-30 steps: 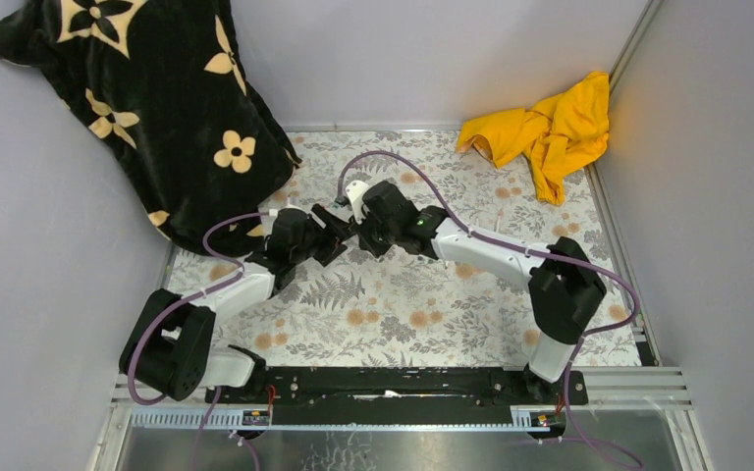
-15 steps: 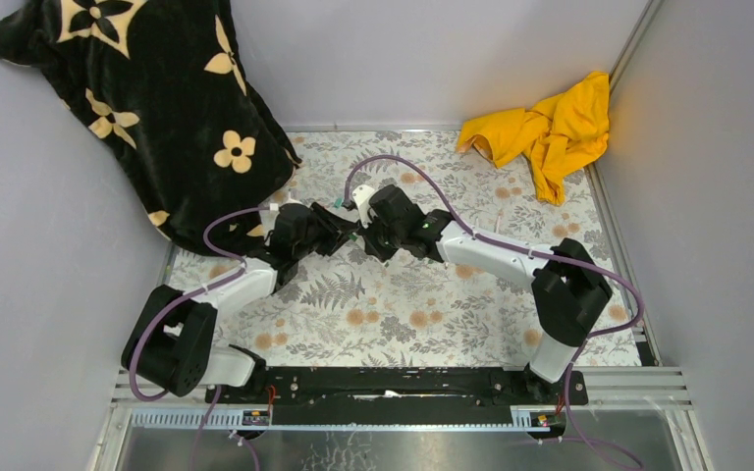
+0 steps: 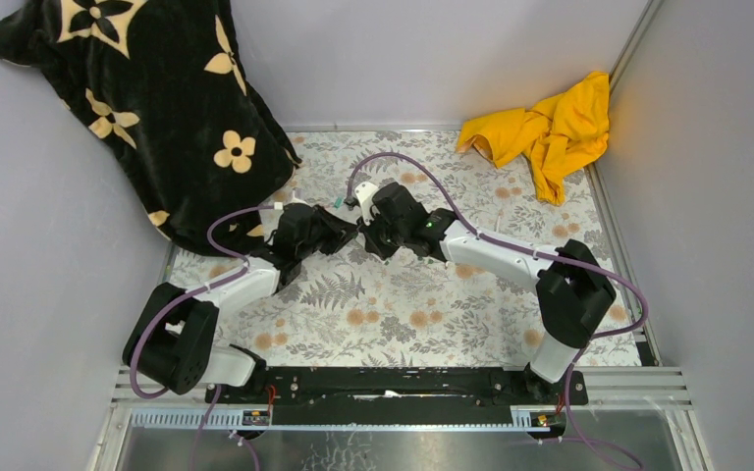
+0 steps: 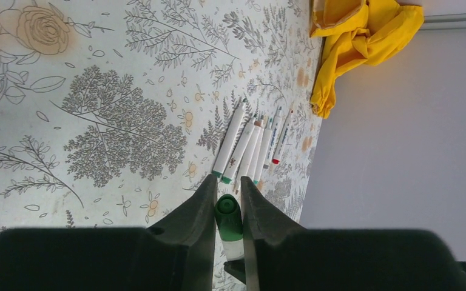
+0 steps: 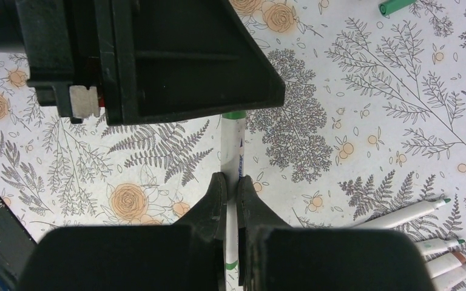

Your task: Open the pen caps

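Note:
Above the middle of the floral table, my two grippers meet tip to tip. My right gripper is shut on a white pen barrel, which sticks out ahead of its fingers. The pen's green cap sits between the fingers of my left gripper, and both pads are closing in on it. The cap is still seated on the white barrel. Several other white pens lie side by side on the table beyond. A loose green cap lies apart.
A black blanket with cream flowers hangs over the back left corner. A crumpled yellow cloth lies at the back right. Grey walls enclose the table on three sides. The left arm's black housing fills the upper right wrist view.
My left gripper has moved right up to the right gripper, and its jaws have narrowed around the green cap. The right gripper has stayed shut on the pen, shifting only slightly.

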Robot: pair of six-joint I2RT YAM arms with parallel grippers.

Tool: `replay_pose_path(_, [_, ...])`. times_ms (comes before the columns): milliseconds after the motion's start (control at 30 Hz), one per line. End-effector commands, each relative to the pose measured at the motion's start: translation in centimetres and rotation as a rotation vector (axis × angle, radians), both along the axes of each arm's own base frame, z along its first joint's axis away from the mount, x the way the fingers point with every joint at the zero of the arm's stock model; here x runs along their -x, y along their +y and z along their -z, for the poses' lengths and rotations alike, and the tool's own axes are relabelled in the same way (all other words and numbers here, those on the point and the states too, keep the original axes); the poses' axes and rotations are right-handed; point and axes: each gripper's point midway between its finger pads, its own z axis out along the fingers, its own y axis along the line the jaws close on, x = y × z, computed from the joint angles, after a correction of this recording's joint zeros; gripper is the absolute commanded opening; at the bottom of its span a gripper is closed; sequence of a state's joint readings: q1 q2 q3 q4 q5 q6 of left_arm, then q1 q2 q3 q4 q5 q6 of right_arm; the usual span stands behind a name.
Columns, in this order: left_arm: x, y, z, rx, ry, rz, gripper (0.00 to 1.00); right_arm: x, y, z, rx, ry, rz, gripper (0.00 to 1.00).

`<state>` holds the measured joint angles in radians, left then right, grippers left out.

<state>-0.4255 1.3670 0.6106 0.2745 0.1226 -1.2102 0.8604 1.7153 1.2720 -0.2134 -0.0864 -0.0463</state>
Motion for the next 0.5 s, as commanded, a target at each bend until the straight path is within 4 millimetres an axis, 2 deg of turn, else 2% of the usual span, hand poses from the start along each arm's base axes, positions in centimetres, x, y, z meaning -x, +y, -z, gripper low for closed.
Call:
replay_pose_path(0, [-1.5,-0.6,-2.4,0.026,-0.085,-0.011,0.21,-0.5,0.5,-3.0,-0.086,-0.047,0.002,0.0])
replay_pose_path(133, [-1.5,-0.9,-2.7,0.025,-0.095,0.003,0.01,-0.6,0.3,-3.0,-0.086,-0.047,0.007,0.0])
replay_pose_path(267, [-1.6,-1.3,-2.8,0.023,-0.105,0.021,0.0,-0.6,0.1,-3.4,-0.094,-0.051,0.009,0.01])
replay_pose_path(300, [-1.6,-1.4,-2.8,0.027,-0.105,0.027,0.0,-0.6,0.2,-3.4,-0.097,-0.049,0.005,0.07])
replay_pose_path(367, [-1.6,-1.7,-2.8,0.039,-0.108,0.038,0.0,-0.5,0.3,-3.7,-0.106,-0.049,-0.001,0.25])
replay_pose_path(467, [-1.8,-2.3,-3.2,0.06,-0.109,0.055,0.0,-0.5,0.3,-4.0,-0.113,-0.051,-0.002,0.35])
